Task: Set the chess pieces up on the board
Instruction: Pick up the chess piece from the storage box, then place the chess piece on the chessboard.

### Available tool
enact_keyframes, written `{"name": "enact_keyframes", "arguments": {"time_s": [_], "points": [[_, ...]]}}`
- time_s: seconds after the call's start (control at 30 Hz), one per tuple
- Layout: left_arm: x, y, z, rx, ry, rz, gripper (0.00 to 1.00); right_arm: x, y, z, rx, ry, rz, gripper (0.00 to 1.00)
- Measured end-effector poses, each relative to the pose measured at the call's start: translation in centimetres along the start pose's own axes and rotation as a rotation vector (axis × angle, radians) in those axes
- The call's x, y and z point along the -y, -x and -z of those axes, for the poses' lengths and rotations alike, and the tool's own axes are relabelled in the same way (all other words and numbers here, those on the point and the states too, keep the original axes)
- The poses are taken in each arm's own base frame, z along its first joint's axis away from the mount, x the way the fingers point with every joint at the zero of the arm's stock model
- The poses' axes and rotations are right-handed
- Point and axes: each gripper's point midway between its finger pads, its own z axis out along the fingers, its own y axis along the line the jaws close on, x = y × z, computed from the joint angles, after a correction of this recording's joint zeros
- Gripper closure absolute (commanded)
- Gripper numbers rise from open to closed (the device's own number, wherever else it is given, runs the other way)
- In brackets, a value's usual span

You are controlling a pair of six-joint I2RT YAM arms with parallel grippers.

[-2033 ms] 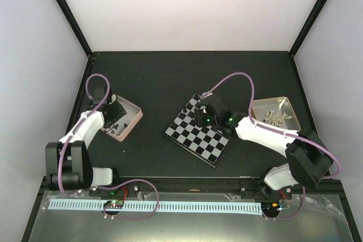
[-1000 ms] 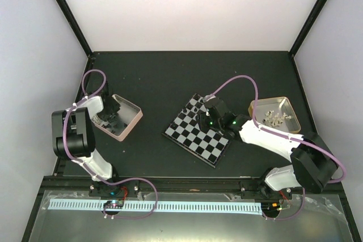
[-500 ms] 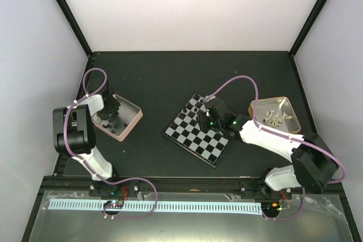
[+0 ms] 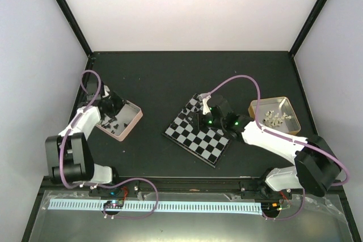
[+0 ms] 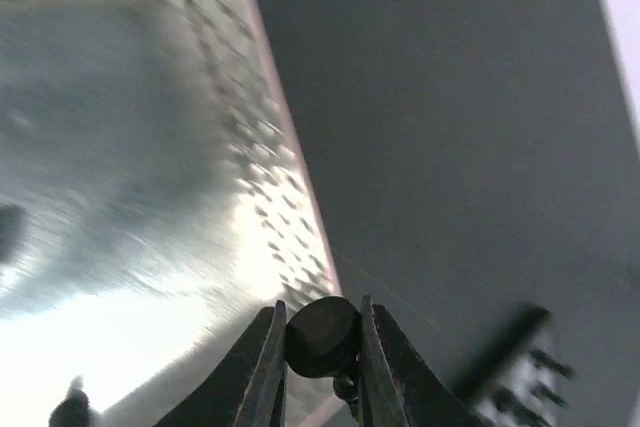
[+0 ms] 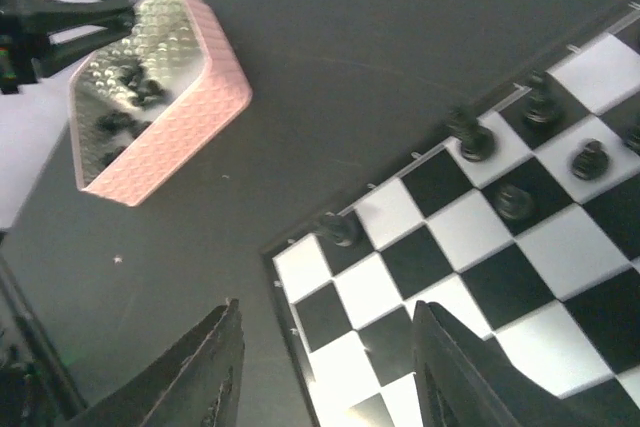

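– Chess pieces [image 6: 470,137] on the board [image 4: 198,134] yet?
– Few. From the left: most black ones lie loose in the pink tin [image 4: 131,122]. The left gripper [image 5: 320,352] hangs over its rim, pinched tight on one black piece [image 5: 322,332]. Several black ones stand upright near the board's far-left edge. The right gripper [image 6: 328,317] hovers above them, jaws wide, empty. The pale pieces [image 4: 276,117] all sit in the gold tin [image 4: 283,106], far right.
– Early, then?
– I judge so; most remain.
– How does the held one point?
– Round base toward the wrist camera, long axis running away along the fingers. The board sits askew, one corner pointing to the far side.
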Motion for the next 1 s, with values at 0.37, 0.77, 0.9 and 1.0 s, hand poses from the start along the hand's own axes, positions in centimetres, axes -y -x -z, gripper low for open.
{"name": "enact_keyframes", "arguments": {"time_s": [0.37, 0.77, 0.9, 1.0], "points": [[8.5, -9.1, 3.8, -0.253, -0.395, 0.095, 0.87, -5.8, 2.8, 0.7, 0.041, 0.267, -0.057, 0.41], [14.4, -15.5, 7.8, -0.443, -0.571, 0.141, 0.87, -9.8, 4.7, -0.2, 0.023, 0.335, -0.060, 0.50], [14.9, -16.4, 8.4, -0.469, -0.581, 0.147, 0.87, -10.1, 4.9, -0.4, 0.020, 0.315, -0.052, 0.53], [15.1, -17.0, 8.5, -0.485, -0.579, 0.150, 0.87, -9.9, 5.3, -0.8, 0.022, 0.287, -0.044, 0.57]]}}
